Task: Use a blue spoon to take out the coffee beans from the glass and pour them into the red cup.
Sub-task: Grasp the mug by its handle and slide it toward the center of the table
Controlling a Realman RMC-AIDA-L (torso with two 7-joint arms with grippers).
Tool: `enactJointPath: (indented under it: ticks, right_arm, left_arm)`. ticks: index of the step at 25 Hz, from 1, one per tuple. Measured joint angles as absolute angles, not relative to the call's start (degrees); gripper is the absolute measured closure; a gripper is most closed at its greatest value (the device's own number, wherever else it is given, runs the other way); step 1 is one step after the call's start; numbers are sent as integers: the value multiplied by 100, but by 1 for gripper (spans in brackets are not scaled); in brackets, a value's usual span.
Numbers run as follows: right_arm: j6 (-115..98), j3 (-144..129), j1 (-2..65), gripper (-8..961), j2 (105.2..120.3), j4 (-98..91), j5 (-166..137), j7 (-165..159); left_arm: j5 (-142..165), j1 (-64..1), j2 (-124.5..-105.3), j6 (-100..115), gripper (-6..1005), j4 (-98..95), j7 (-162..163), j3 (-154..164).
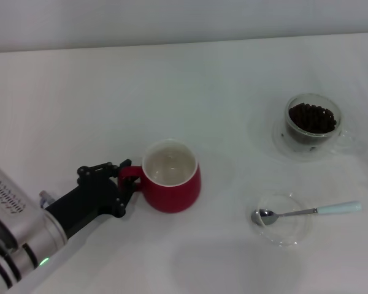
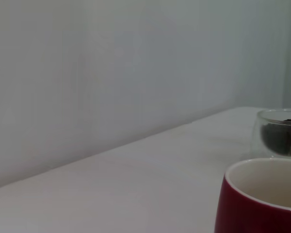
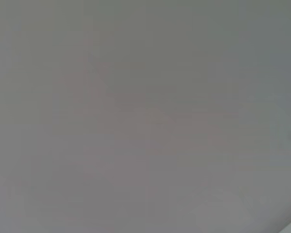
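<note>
At the red cup's (image 1: 170, 184) handle, the left gripper's (image 1: 126, 177) fingers.

From my seat the head view is bright and evenly lit, with only soft shadows beneath the red cup (image 1: 170, 184). The white table (image 1: 190, 86) looks washed out. My right wrist view shows featureless grey, possibly out of focus.

White table (image 1: 80, 92): red cup (image 1: 172, 187), saucers.

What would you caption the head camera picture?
Left gripper at red cup handle; blue spoon waits on saucer.
</note>
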State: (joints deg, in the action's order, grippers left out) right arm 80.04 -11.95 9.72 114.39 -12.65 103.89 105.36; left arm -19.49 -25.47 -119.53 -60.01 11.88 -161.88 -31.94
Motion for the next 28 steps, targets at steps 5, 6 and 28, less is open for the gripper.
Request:
enactJointPath:
  ticks: [5, 6, 28]
  right_arm:
    - [7977, -1195, 996, 145, 11435, -1265, 10380, 10544]
    - [7975, -1195, 1000, 145, 11435, -1265, 10380, 10545]
    - [7965, -1249, 952, 149, 11434, -1250, 10371, 10600]
  left_arm:
    - [-1770, -2779, -11951, -5728, 809, 1320, -16175, -3081]
    - [-1760, -2809, -11953, -5699, 810, 1341, -16172, -3051]
    - [-1747, -3277, -11968, -5501, 812, 1742, -15895, -2611]
